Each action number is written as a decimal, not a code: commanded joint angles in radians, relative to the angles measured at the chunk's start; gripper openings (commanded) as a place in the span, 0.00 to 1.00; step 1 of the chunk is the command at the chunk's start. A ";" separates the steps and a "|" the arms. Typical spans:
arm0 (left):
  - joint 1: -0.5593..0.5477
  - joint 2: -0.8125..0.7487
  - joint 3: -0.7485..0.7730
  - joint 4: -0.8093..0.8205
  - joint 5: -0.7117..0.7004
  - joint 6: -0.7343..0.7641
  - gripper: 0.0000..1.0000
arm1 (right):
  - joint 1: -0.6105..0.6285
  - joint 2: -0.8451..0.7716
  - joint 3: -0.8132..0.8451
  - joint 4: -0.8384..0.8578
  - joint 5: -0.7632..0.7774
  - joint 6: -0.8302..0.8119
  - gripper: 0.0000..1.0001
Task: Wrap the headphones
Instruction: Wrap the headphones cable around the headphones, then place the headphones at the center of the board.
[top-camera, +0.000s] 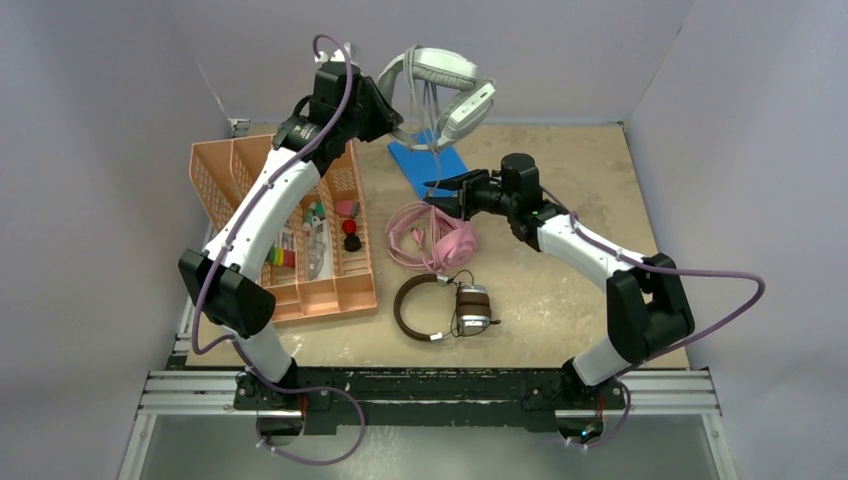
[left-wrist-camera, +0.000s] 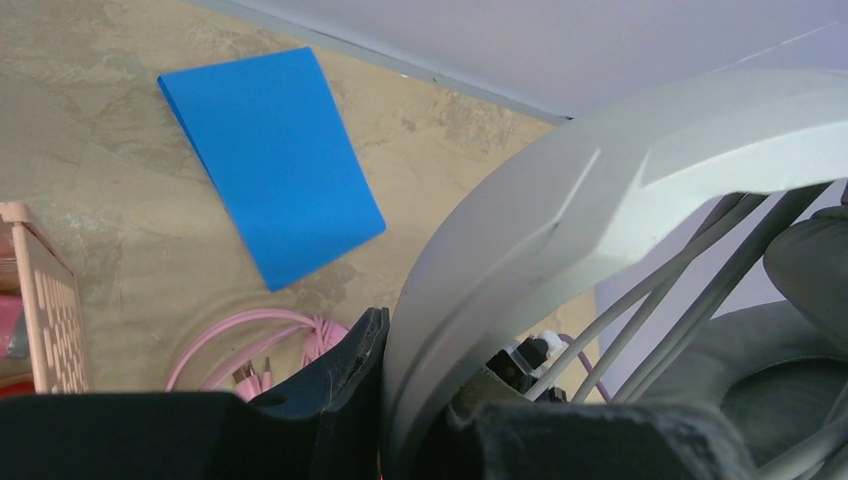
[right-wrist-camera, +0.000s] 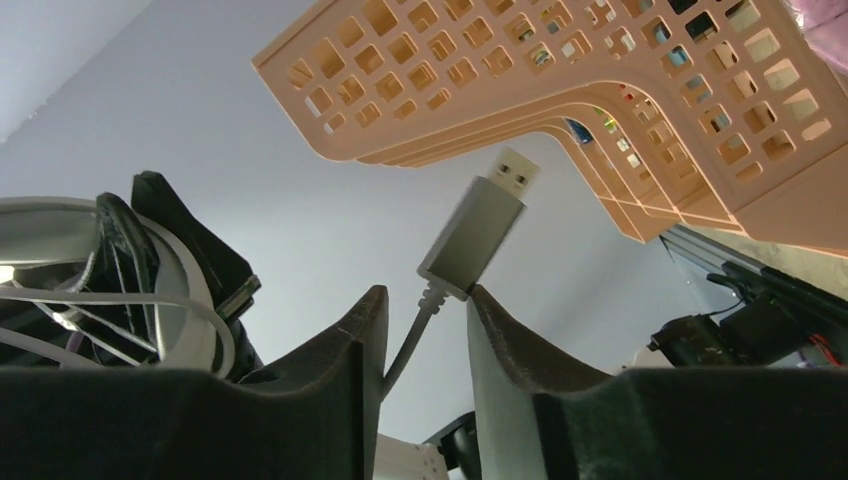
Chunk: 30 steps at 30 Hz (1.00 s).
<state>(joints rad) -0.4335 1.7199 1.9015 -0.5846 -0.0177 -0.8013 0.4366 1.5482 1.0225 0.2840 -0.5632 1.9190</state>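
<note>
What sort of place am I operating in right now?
Most likely a lab-style robot test cell: plain grey walls box in a small table, an aluminium mounting rail runs along its near edge, and the props look staged: a peach basket and the light-grey headset.

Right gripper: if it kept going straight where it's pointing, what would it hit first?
Between the jaws of the right gripper sits a grey USB plug, so that comes first. Beyond it, the line runs toward the peach basket, though depth is hard to judge.

pink headset (top-camera: 445, 240), light-grey headset (top-camera: 445, 75), blue sheet (left-wrist-camera: 275, 160)
</note>
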 joint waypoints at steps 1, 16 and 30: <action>0.007 -0.080 -0.001 0.129 0.088 -0.040 0.00 | 0.002 0.003 0.028 0.068 0.045 -0.021 0.32; -0.076 0.030 -0.080 0.088 0.324 0.110 0.00 | -0.256 -0.063 -0.193 0.246 0.107 -0.505 0.00; -0.406 0.349 0.013 0.193 0.241 0.338 0.00 | -0.632 -0.186 -0.476 0.314 -0.208 -1.041 0.00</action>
<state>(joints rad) -0.7563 2.0701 1.8240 -0.4507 0.2024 -0.6220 -0.1551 1.4334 0.5694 0.5777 -0.7444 1.1175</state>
